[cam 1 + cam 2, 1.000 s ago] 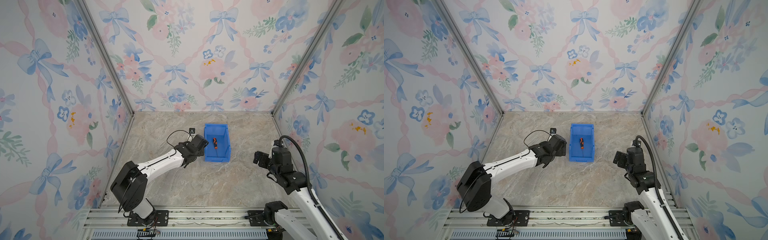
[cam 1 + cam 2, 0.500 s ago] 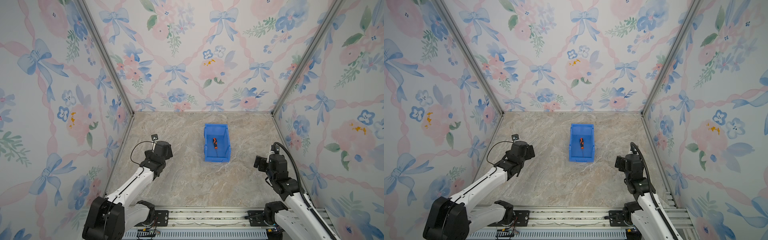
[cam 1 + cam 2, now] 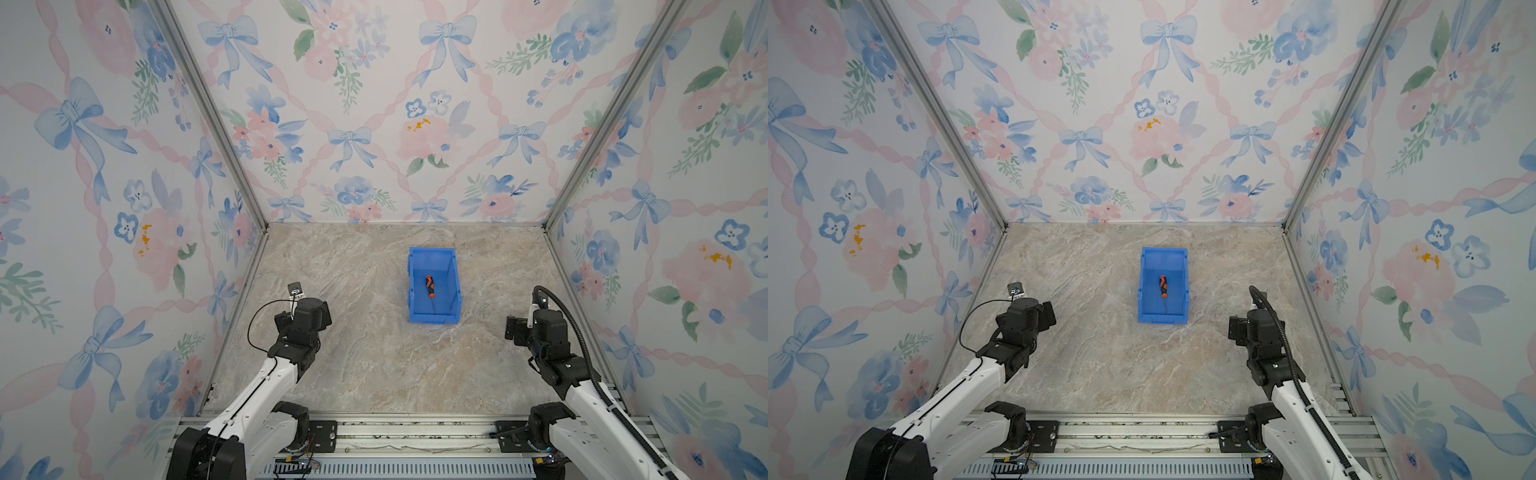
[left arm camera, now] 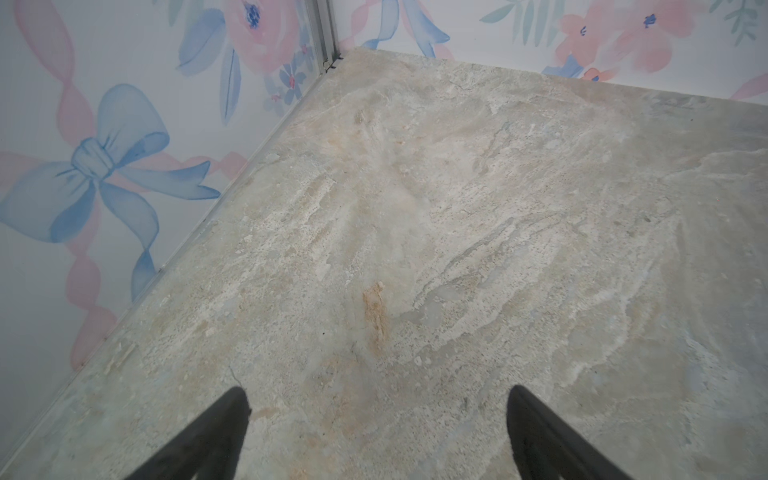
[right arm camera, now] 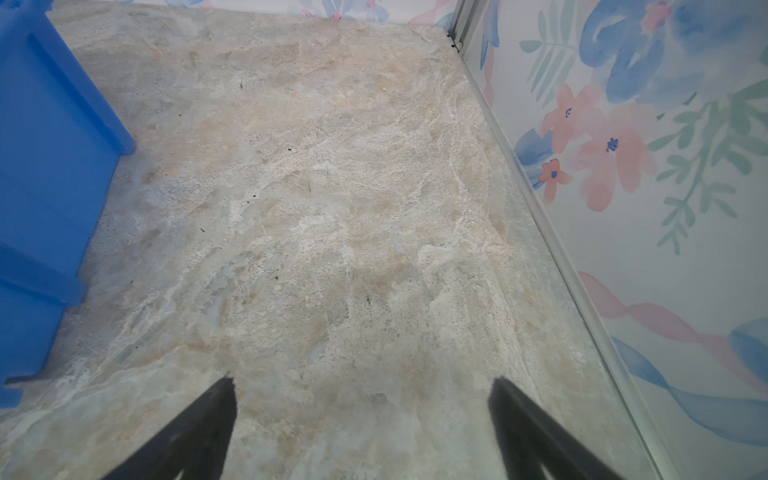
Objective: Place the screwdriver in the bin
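Observation:
The orange-and-black screwdriver (image 3: pixel 430 286) (image 3: pixel 1163 286) lies inside the blue bin (image 3: pixel 454 286) (image 3: pixel 1163 319), handle toward the back wall and shaft toward the low front lip. In both top views the bin stands mid-table, slightly right of centre. My left gripper (image 4: pixel 376 395) hangs open over bare marble near the left wall, well left of the bin, and shows in a top view too, left gripper (image 3: pixel 305 309). My right gripper (image 5: pixel 363 384) is open and empty over bare table, with the bin's outer wall (image 5: pixel 41 166) off to one side. In a top view the right gripper (image 3: pixel 536 322) sits right of the bin.
Floral walls with metal corner posts (image 3: pixel 208 112) enclose the marble table (image 3: pixel 365 365) on three sides. An aluminium rail (image 3: pixel 407 432) runs along the front edge, carrying both arm bases.
The left arm has drawn back from beside the bin to the front left of the table. The right arm has pulled back slightly. The screwdriver and the bin have not moved.

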